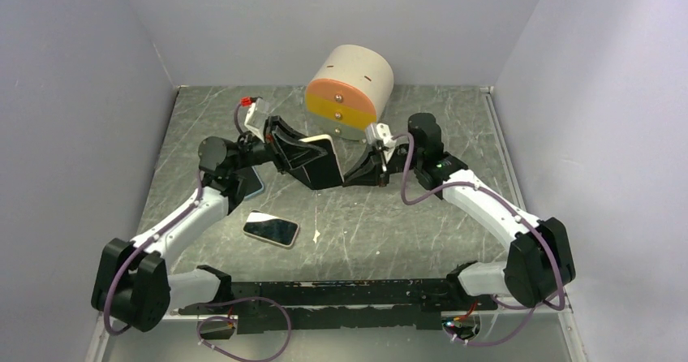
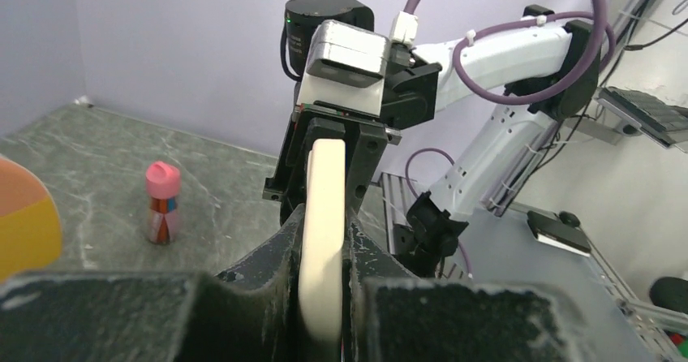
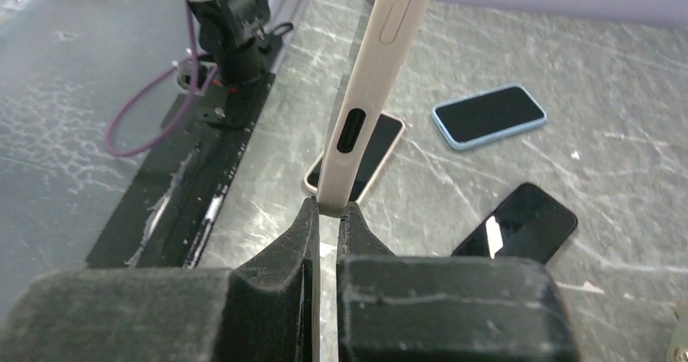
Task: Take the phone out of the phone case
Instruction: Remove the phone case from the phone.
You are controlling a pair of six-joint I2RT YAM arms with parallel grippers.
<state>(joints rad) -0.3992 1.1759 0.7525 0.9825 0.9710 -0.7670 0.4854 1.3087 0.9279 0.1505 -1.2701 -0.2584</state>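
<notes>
A cream phone case is held edge-on above the table between both arms. My left gripper is shut on it, with the case standing upright between the dark pads. My right gripper is shut on the case's long edge, just below the side-switch cutout. In the top view the case hangs mid-table between the left gripper and the right gripper. I cannot make out the phone apart from the case; only darkness shows in the switch hole.
On the table lie a beige-cased phone, a blue-cased phone and a bare black phone. A cylinder with an orange and yellow face stands at the back. A small pink-capped bottle stands on the table.
</notes>
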